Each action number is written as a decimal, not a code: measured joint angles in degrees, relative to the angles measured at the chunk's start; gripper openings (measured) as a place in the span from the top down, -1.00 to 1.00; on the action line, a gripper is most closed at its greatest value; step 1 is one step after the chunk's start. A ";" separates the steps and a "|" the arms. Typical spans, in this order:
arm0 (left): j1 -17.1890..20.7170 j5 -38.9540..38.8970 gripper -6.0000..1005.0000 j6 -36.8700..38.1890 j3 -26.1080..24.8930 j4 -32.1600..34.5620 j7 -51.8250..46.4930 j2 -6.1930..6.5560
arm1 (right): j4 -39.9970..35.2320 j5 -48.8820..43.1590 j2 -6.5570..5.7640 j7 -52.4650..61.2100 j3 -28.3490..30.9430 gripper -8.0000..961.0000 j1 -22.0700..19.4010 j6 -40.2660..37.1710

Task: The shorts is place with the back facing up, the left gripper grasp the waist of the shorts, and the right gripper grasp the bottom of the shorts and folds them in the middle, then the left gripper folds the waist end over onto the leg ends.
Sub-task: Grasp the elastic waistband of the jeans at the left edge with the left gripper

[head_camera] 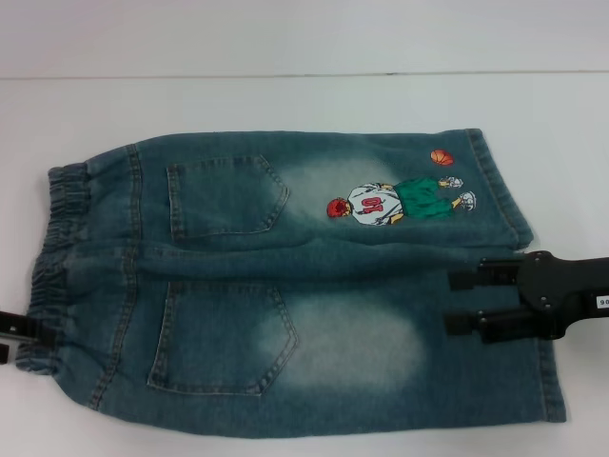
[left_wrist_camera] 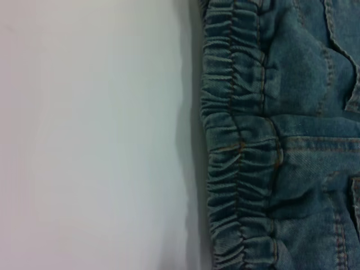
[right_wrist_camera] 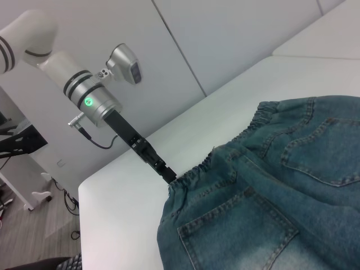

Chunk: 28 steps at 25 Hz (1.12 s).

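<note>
A smooth white rectangular tabletop (head_camera: 285, 95) fills the workspace. Behind it stand pale grey panelled walls (right_wrist_camera: 225, 39) with thin seams. Grey-brown flooring (right_wrist_camera: 34, 236) lies below, crossed by what seem dark cables (right_wrist_camera: 70, 199).

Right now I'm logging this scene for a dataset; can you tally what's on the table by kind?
Denim shorts: 1
Back pockets on them, far and near: 2
Embroidered player patch: 1
Robot tools, left tool at the waist, right tool over the leg ends: 2
Total: 6
</note>
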 joint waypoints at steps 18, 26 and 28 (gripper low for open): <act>-0.60 -0.05 -0.67 -0.08 0.62 -0.83 -0.55 -0.48 | -0.06 0.21 0.07 -0.02 0.00 -0.77 0.17 -0.05; -1.44 -0.71 -0.67 0.37 0.46 -0.95 -0.55 -0.61 | -0.10 0.21 0.07 -0.05 0.08 -0.77 0.18 -0.02; -1.50 -0.71 -0.67 0.48 0.55 -0.95 -0.51 -0.61 | -0.10 0.20 0.06 -0.06 0.09 -0.77 0.19 0.01</act>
